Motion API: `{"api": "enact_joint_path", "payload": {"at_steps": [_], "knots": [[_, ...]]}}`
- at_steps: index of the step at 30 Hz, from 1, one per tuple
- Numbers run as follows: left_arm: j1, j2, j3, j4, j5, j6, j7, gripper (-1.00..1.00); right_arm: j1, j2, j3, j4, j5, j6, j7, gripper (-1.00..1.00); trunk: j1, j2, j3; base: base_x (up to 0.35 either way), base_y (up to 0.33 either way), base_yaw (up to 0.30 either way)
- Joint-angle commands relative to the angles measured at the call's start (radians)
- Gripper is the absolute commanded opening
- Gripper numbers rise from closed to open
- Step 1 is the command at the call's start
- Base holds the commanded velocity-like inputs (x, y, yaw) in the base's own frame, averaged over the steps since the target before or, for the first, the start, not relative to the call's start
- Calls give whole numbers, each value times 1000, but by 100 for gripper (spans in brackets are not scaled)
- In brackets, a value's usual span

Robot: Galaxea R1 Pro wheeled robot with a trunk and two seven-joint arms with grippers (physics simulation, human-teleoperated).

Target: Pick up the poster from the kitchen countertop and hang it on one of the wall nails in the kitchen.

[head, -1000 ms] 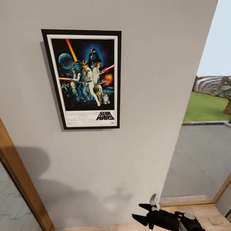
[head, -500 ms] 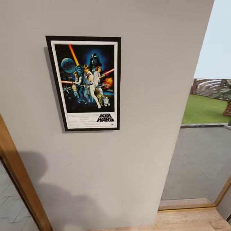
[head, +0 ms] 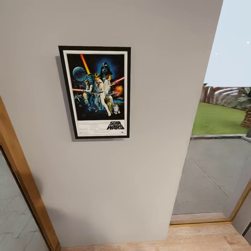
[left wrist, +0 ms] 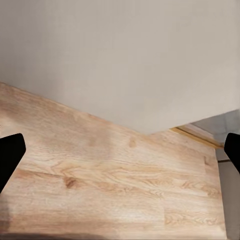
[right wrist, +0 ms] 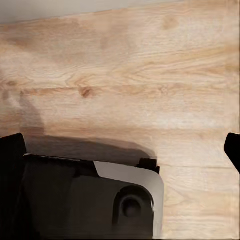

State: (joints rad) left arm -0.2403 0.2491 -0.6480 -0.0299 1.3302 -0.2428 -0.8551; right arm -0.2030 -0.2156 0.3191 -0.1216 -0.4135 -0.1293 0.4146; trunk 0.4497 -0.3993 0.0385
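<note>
The Star Wars poster (head: 97, 92) hangs upright and flat against the pale grey wall (head: 146, 167), above the middle of the head view, with nothing holding it. Whatever nail carries it is hidden behind the frame. The kitchen countertop is out of view. In the left wrist view my left gripper (left wrist: 120, 155) is open over the wooden floor (left wrist: 110, 175), its black fingertips (left wrist: 9, 156) wide apart and empty. My right gripper (right wrist: 120, 150) is likewise open and empty above the floor.
A wooden door frame (head: 21, 181) slants up the left side. To the right a glazed opening (head: 212, 164) looks onto grey paving and a lawn. Wood flooring (head: 209, 240) runs along the wall's foot. The robot's dark base (right wrist: 90, 200) lies under the right gripper.
The head camera has shifted, so the poster sits further right and looks smaller. The right gripper, at the head view's bottom edge a second ago, has left that picture.
</note>
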Motion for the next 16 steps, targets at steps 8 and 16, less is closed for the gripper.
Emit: {"api": "enact_joint_path", "payload": {"at_steps": [8,16], "knots": [[0,1,-8,1,6,-6,-1,100,-1,26,7,93,-10,-5,-137,100,0,-1,0,-4,0,0],[0,1,-9,1,6,-6,0,100,0,27,7,100,-10,-5,-144,100,0,-1,0,0,0,0]]}}
